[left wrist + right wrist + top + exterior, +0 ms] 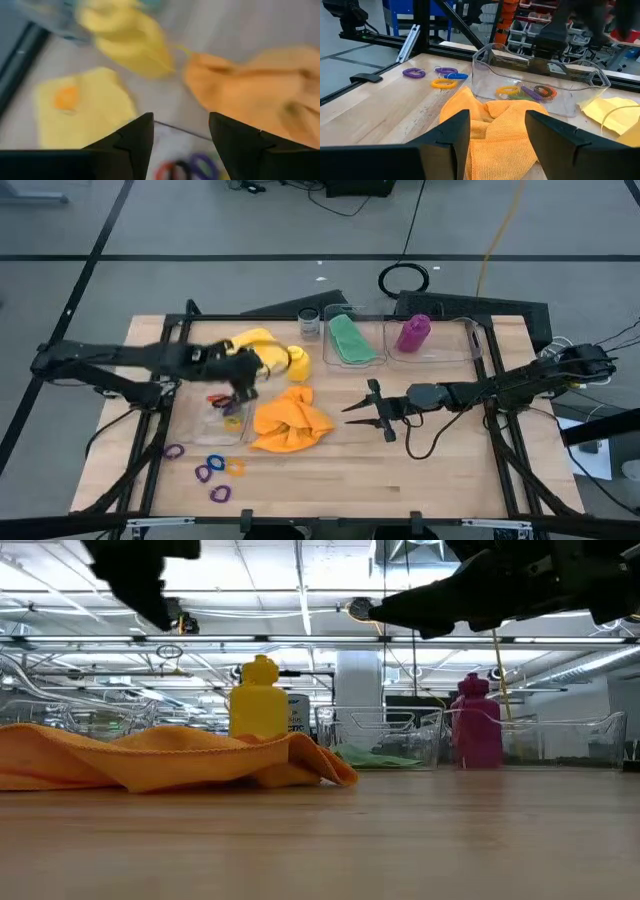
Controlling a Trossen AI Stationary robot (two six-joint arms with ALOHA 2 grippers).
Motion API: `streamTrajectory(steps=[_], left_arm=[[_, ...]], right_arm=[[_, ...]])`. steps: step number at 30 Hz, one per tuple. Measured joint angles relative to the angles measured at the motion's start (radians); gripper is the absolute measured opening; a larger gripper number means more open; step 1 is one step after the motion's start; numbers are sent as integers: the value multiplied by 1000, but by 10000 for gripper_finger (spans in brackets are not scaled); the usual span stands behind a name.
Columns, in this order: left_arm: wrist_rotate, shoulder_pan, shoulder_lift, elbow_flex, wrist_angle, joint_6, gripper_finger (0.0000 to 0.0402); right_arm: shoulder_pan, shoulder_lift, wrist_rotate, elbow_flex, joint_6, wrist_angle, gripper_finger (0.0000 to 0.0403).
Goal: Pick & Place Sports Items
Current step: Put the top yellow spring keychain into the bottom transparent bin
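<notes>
the orange cloth (291,421) lies crumpled near the middle of the table (430,470), with the yellow cloth (258,344) and a yellow bottle (298,363) just beyond it on the far left. a clear box (538,90) left of the orange cloth holds several coloured rings (526,92); more rings (213,470) lie loose on the wood nearer the front left. at the far edge two more clear boxes stand side by side, one with the green cloth (350,338), the other with the purple bottle (413,332). a small glass jar (309,323) stands just left of them.

the left gripper (240,387) hangs over the ring box, fingers (131,140) parted with nothing between them. the right gripper (368,410) hovers just right of the orange cloth, its fingers (445,135) also spread and empty.

the right half of the table in front of the far boxes is bare wood, and so is the near strip along the front edge. no readable writing shows on the bottles or boxes.
</notes>
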Motion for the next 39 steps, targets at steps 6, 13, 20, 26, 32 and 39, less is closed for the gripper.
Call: streamTrajectory(steps=[6,13,20,26,32,39], left_arm=[[4,274,0,24,7,165,164],[235,559,43,24,114,402,163],[317,683,187,24,184,601,163],[298,734,327,25,171,628,163],[296,783,441,25,163,496,163],[295,840,534,25,173,377,163]], right_arm=[[0,0,0,0,0,0,134],[0,0,0,0,0,0,134],[0,0,0,0,0,0,134],[0,0,0,0,0,-1,134],[0,0,0,0,0,-7,134],[0,0,0,0,0,-16,134]])
